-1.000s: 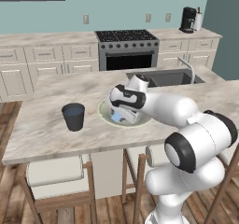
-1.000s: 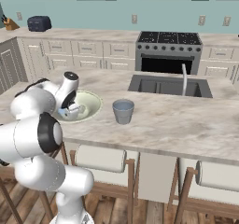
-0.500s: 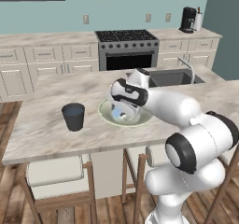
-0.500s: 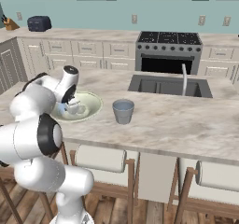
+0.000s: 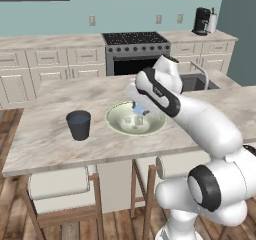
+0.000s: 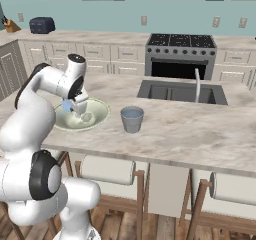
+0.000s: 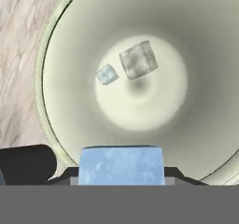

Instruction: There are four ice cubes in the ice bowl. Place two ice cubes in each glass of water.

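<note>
Tumbler point(image 5: 79, 124) beside ice bowl point(image 5: 117, 125)

Your gripper point(image 5: 138, 109) hangs over the ice bowl point(image 5: 118, 125), open air around it. Bare tabletop point(image 5: 45, 139) runs between bowl and dark glass point(image 5: 79, 125). On the other side the grey glass point(image 6: 132, 119) stands clear; faucet point(image 6: 197, 83) rises behind it.
</note>
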